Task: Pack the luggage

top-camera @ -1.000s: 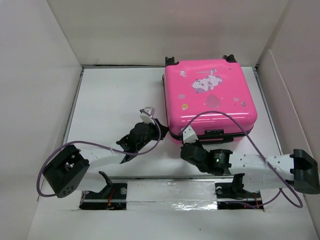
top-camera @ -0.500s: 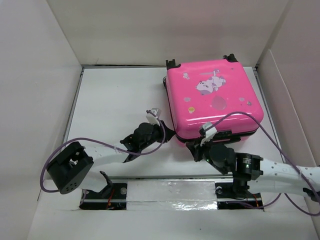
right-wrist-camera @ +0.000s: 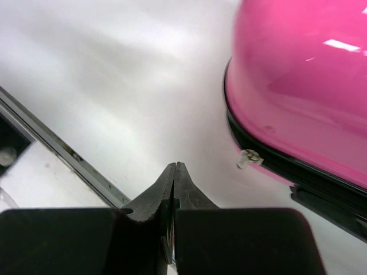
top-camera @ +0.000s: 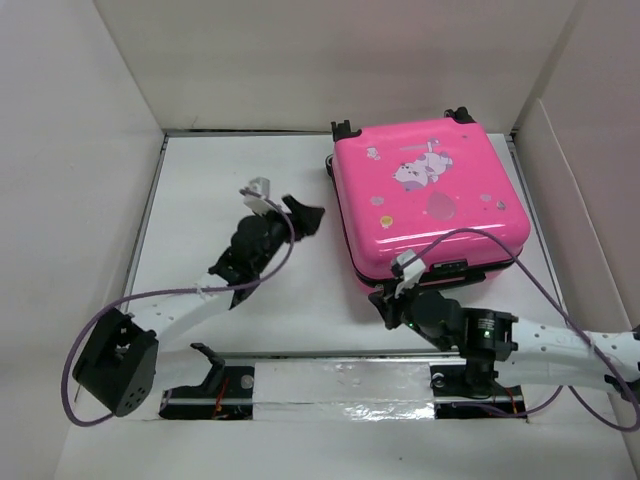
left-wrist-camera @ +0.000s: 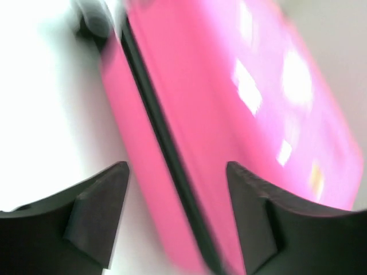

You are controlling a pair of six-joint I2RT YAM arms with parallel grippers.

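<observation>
The luggage (top-camera: 425, 205) lies closed; left end effector (left-wrist-camera: 176, 177) parted, empty, right end effector (right-wrist-camera: 174, 169) pinched together, empty.

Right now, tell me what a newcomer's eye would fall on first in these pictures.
The glossy hot-pink luggage, shut and lying flat on the far right of the white table, with its white cartoon print facing up. Next come the left gripper, open just off its left side, and the right gripper, shut, close by its near edge.
</observation>
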